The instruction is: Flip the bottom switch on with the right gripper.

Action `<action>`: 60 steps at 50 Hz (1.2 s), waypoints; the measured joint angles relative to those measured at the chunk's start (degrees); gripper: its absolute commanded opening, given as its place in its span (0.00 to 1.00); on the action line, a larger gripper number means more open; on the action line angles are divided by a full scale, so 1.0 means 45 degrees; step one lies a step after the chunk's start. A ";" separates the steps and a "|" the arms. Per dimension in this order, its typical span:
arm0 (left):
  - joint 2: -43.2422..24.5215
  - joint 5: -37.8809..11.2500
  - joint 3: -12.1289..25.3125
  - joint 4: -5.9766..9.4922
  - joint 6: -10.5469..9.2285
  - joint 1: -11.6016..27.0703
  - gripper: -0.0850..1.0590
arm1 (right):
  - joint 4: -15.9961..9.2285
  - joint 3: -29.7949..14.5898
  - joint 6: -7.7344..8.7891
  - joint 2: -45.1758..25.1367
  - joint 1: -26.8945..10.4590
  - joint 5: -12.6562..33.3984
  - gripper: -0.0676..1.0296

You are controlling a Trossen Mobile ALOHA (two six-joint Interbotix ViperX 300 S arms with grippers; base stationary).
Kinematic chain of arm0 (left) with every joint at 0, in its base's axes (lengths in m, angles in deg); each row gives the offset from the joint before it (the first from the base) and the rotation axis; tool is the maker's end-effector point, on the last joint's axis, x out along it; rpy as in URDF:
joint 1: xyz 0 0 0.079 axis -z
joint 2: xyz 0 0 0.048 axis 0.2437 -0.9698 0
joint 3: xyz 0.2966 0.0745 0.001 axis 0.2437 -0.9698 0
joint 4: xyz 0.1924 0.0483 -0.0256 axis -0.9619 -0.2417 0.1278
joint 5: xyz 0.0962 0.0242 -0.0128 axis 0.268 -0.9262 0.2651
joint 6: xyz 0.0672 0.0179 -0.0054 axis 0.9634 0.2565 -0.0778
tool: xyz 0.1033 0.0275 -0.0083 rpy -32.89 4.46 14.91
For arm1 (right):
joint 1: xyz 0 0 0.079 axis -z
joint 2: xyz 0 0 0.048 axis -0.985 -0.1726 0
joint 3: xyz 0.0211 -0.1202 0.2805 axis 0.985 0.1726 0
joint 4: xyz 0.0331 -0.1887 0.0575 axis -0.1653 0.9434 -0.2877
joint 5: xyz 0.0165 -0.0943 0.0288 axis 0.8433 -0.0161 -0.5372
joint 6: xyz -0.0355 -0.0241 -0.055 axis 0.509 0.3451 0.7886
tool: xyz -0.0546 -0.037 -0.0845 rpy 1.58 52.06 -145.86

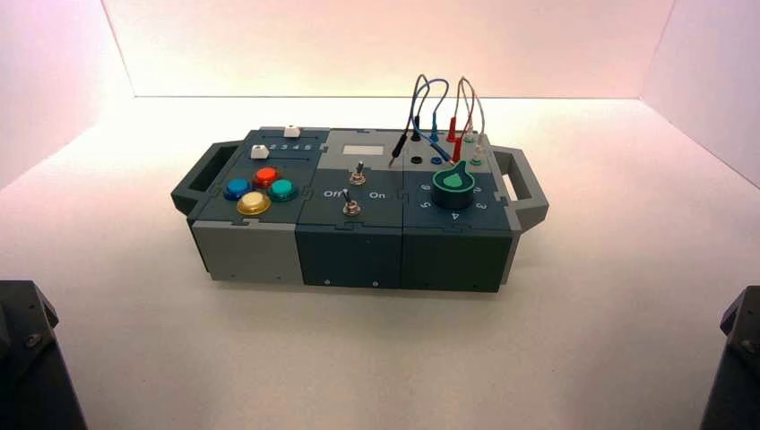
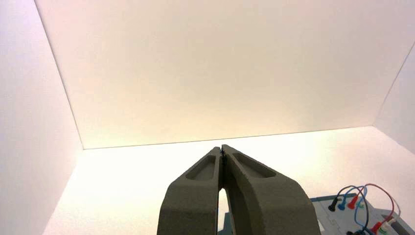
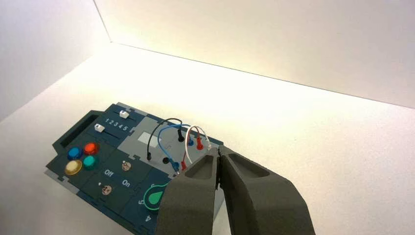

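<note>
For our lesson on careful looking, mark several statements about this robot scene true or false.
1. The small silver metal toggle switch nearest the robot stands right of the round yellow button. True.
2. The round green rotary knob is on the box's left part. False: right part.
3. The black right gripper grips that switch. False: it is away from it, jaws shut.
4. Two white slider caps are on the box. True.

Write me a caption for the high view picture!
Colourful buttons and a green knob on a box with looping wires.
</note>
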 measured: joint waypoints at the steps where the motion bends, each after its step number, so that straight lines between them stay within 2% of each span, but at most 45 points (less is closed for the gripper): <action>1: 0.0000 0.0000 0.0000 -0.0020 0.0020 0.0000 0.05 | 0.0000 0.0020 0.0000 0.0000 0.0000 0.0000 0.04; 21: 0.0000 0.0000 0.0000 0.0020 0.0000 0.0000 0.05 | -0.0137 0.0000 0.0000 -0.0098 -0.0020 0.0020 0.04; 28: -0.0293 0.0000 0.0000 0.0020 -0.0039 -0.0020 0.05 | -0.0293 0.0020 0.0078 -0.0605 -0.0391 0.0020 0.04; 32: -0.0859 -0.0020 0.0000 0.0020 -0.0039 0.0000 0.05 | -0.0313 -0.0020 0.0078 -0.1211 -0.0879 0.0137 0.04; 37: -0.1738 -0.0137 0.0059 0.0078 -0.0039 -0.0020 0.05 | -0.0352 -0.0254 0.0117 -0.2734 -0.2090 0.0352 0.04; 44: -0.2734 -0.0313 0.0195 0.0137 -0.0039 0.0000 0.05 | -0.0449 -0.0723 0.0078 -0.4453 -0.3281 0.0371 0.04; 51: -0.3926 -0.0605 0.0449 0.0195 -0.0039 0.0059 0.05 | -0.0801 -0.1797 0.0059 -0.6855 -0.4473 0.0391 0.04; 60: -0.4961 -0.0957 0.0664 0.0215 -0.0039 0.0449 0.05 | -0.1270 -0.3281 0.0059 -0.9141 -0.5254 0.0371 0.04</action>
